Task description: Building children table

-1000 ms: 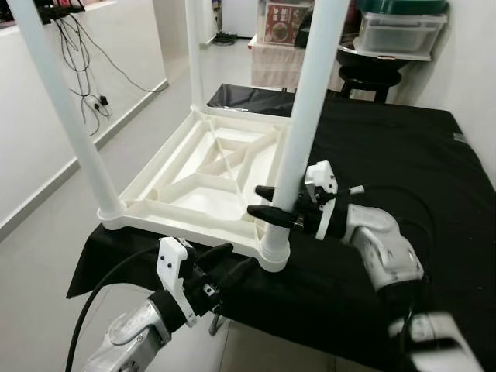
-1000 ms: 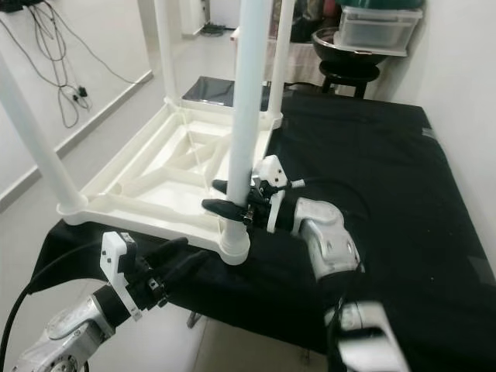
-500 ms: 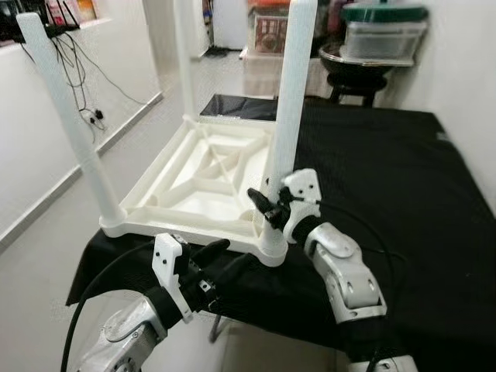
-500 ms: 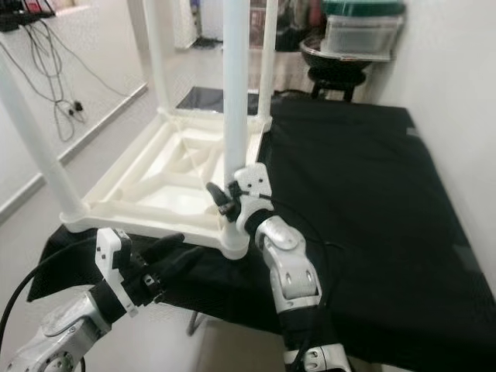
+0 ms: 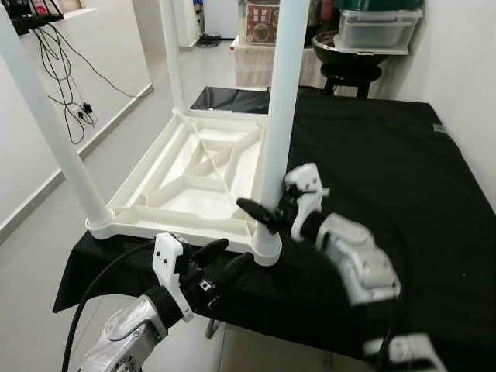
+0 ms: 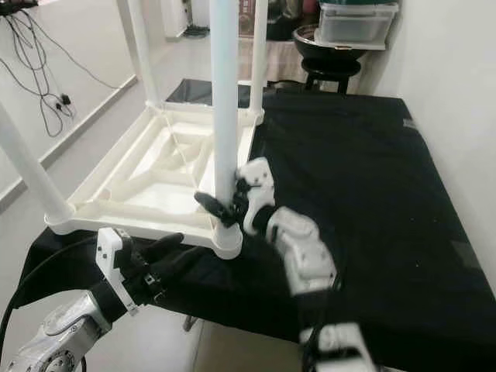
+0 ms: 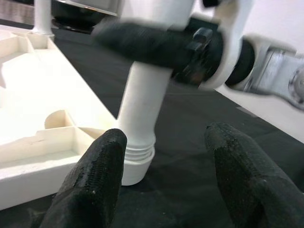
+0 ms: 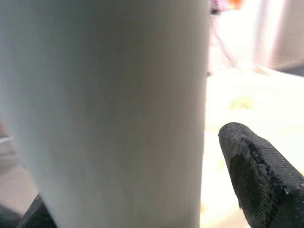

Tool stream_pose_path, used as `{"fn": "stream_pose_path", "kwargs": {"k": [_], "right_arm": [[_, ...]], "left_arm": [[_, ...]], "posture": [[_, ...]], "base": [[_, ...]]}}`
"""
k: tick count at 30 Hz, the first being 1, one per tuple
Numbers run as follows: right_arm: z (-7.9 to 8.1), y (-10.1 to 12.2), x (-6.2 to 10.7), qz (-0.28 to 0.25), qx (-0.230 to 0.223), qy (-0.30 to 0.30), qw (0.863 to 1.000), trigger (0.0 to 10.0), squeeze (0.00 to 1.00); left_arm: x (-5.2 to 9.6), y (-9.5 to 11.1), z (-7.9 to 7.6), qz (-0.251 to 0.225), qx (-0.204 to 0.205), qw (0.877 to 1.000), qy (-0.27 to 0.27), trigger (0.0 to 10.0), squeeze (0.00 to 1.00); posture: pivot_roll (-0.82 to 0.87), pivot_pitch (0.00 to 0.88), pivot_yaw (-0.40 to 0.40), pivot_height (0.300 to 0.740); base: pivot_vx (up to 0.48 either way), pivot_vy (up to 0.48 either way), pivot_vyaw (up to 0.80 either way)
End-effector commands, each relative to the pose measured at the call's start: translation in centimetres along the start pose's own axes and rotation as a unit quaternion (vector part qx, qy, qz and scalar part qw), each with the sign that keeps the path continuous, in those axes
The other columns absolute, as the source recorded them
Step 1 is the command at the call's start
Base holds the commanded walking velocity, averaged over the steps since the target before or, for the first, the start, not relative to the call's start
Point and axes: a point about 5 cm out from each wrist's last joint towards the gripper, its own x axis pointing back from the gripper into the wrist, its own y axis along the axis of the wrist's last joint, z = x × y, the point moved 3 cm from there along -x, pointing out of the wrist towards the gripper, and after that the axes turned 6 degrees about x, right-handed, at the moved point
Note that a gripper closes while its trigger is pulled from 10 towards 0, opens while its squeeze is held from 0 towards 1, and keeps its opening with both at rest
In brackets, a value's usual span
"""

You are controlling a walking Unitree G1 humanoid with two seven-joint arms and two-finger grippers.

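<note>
Left eye view: my right gripper [image 5: 262, 215] is open around the near leg [image 5: 280, 116]; slipping could unseat it (left gripper [image 5: 219, 260], 7 o'clock, gapes).

The left tool [image 7: 164, 161] holds its 2 black fingers [image 7: 92, 183] spread apart. Just ahead of them a white table leg [image 7: 142, 102] stands upright, its ribbed base [image 7: 137, 159] seated in the corner socket of the upturned white table frame [image 7: 42, 142]. Higher on the leg, the right tool's black finger [image 7: 142, 45] lies across it. Black cloth [image 7: 190, 123] covers the tabletop beyond.
</note>
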Motion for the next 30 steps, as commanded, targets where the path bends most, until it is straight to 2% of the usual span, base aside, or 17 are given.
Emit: {"fn": "stream_pose_path", "kwargs": {"k": [1,3,4,7,12,13,14,15,16,24,27,30], "right_arm": [[0.5,-0.5,0.3,-0.002,-0.001,0.067,0.998,10.0,0.00],[0.5,-0.5,0.3,-0.002,-0.001,0.067,0.998,10.0,0.00],[0.7,-1.0,0.7,0.019,0.011,0.119,0.993,10.0,0.00],[0.9,-1.4,1.0,0.033,0.012,0.150,0.988,10.0,0.00],[0.1,-1.5,0.7,0.043,0.014,0.146,0.988,10.0,0.00],[-0.5,-1.7,0.5,0.045,0.008,0.140,0.989,10.0,0.00],[-0.7,-1.9,0.4,0.047,0.000,0.139,0.989,5.5,0.00],[-0.8,-2.0,0.4,0.048,-0.007,0.138,0.989,0.4,0.00],[-0.8,-2.2,0.5,0.048,-0.015,0.146,0.988,0.0,0.00],[-1.0,-3.1,1.1,0.053,-0.028,0.161,0.985,0.0,0.00],[-1.6,-3.6,1.4,0.063,-0.023,0.134,0.989,0.0,0.00],[-2.6,-4.6,1.9,0.083,-0.011,0.076,0.994,0.0,0.00]], "left_arm": [[0.1,-0.2,0.2,0.003,-0.002,1.000,0.007,10.0,0.00],[0.1,-0.2,0.2,0.003,-0.002,1.000,0.007,10.0,0.00],[0.1,-0.3,0.1,0.003,-0.003,1.000,0.009,10.0,0.00],[0.2,-0.3,0.1,0.003,-0.004,1.000,0.009,10.0,0.00],[0.2,-0.3,0.0,0.004,-0.003,1.000,0.008,10.0,0.00],[0.2,-0.4,-0.1,0.005,-0.003,1.000,0.008,10.0,0.00],[0.2,-0.4,-0.1,0.006,-0.003,1.000,0.007,10.0,0.00],[0.2,-0.4,-0.1,0.006,-0.003,1.000,0.006,10.0,0.00],[0.2,-0.4,-0.2,0.007,-0.003,1.000,0.006,10.0,0.00],[0.2,-0.5,-0.2,0.008,-0.004,1.000,0.006,10.0,0.00],[0.2,-0.5,-0.2,0.008,-0.007,1.000,0.009,10.0,0.00],[0.3,-0.6,-0.2,0.007,-0.010,1.000,0.014,10.0,0.00]], "posture": [[0.00,0.043,-0.030,0.740],[0.00,0.043,-0.030,0.740],[0.02,0.040,-0.031,0.740],[0.02,0.041,-0.033,0.740],[0.03,0.042,-0.033,0.740],[0.03,0.043,-0.033,0.740],[0.03,0.043,-0.034,0.740],[0.03,0.043,-0.034,0.740],[0.03,0.043,-0.034,0.740],[0.04,0.042,-0.035,0.740],[0.03,0.039,-0.035,0.740],[0.03,0.040,-0.039,0.740]], "base": [[0.000,0.000,0.00],[0.000,0.000,0.00],[0.000,0.000,0.00],[0.000,0.000,0.00],[0.000,0.000,0.00],[0.000,0.000,0.00],[0.000,0.000,0.00],[0.000,0.000,0.00],[0.000,0.000,0.00],[0.000,0.000,0.00],[0.000,0.000,0.00],[0.000,0.000,0.00]]}}
